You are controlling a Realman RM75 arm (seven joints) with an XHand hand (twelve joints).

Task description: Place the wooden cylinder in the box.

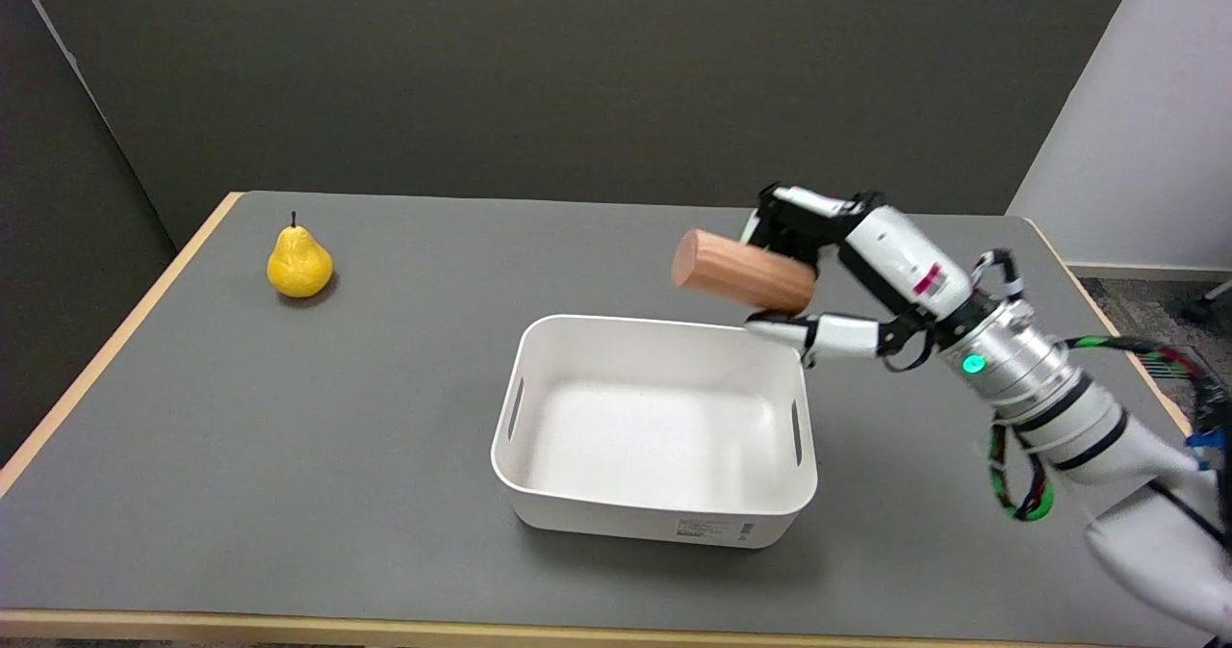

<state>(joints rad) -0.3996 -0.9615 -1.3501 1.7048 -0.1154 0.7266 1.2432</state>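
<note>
The right hand (835, 277) reaches in from the lower right on its white arm and holds the wooden cylinder (744, 272) off the table. The cylinder lies roughly horizontal, tilted slightly down toward the right, with its round, flat end face turned to the left and toward the camera. Its right-hand portion sits inside the grasp: the fingers (804, 207) curl over it from above and behind, and the thumb (813, 330) passes beneath it, so the hand is closed around that end while the left portion projects free to the left of the hand. In the picture the cylinder appears over the far right corner of the white plastic box (654, 513), just beyond the far rim; it touches neither the rim nor the floor of the box. The box is a rectangular open-topped bin with rounded corners, a slot handle in each short side and a small label on its near wall. It stands on the grey table (289, 455) near the middle, and nothing is visible inside it. A yellow pear (299, 262) with a dark stem stands upright on the table at the far left, well apart from both the box and the hand. A green indicator light (974, 363) glows on the metal wrist section behind the hand.
</note>
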